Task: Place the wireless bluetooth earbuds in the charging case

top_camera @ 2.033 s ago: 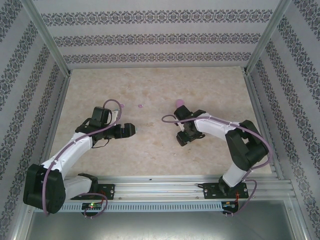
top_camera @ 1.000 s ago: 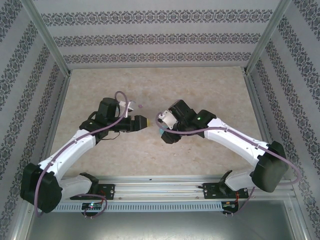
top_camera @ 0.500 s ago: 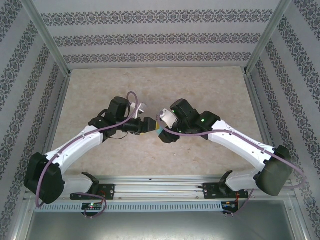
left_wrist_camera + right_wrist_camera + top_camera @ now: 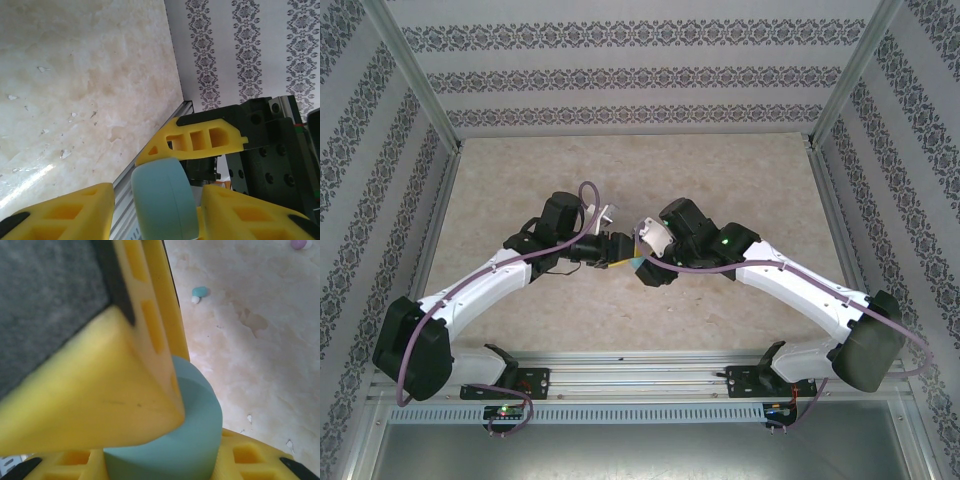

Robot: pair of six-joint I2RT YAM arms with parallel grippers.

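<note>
A light blue oval charging case (image 4: 636, 262) hangs above the table's middle, where the two grippers meet. My right gripper (image 4: 167, 462) is shut on the blue case (image 4: 175, 440), which sits between its yellow fingers (image 4: 252, 460). My left gripper (image 4: 157, 210) is open, its fingers (image 4: 60, 212) straddling the same case (image 4: 165, 200) with a gap on the left side. In the top view the left gripper (image 4: 618, 250) faces the right gripper (image 4: 642, 262) tip to tip. A light blue earbud (image 4: 200, 291) lies on the table beyond. A small pink-purple piece (image 4: 299, 244) is cut off by the top edge.
The marble-patterned table (image 4: 720, 180) is walled by patterned panels on three sides, with aluminium posts at the corners. A metal rail (image 4: 640, 375) carrying the arm bases runs along the near edge. Purple cables loop over both wrists.
Both arms have swung inward to the table's middle. The right gripper brought the blue case there, and the left gripper slid right until its fingers came around the case.
</note>
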